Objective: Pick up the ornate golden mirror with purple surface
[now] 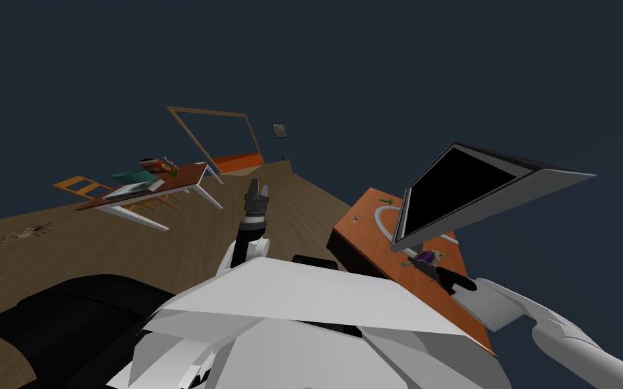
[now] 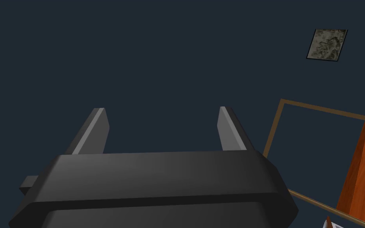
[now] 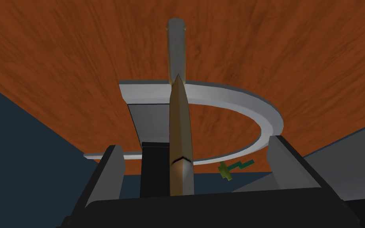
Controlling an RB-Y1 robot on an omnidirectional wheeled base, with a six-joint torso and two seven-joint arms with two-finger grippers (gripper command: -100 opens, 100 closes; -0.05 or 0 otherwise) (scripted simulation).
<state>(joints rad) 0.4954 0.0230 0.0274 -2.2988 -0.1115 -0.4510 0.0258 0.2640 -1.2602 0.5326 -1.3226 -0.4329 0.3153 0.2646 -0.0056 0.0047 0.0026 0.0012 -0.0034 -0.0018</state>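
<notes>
Head view: the mirror (image 1: 428,256) lies on the orange table (image 1: 361,236) under the overhanging monitor (image 1: 465,186), with the right tool (image 1: 432,266) at it. The left tool (image 1: 256,196) is raised over open floor.

Left wrist view: its fingers are spread and empty.

Right wrist view: fingers spread, the mirror edge-on between them and untouched. A grey ring stand (image 3: 253,107) sits just behind it.

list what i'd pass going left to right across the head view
far table with white legs → left gripper, raised over the floor → small wall picture → monitor with a black screen
</notes>
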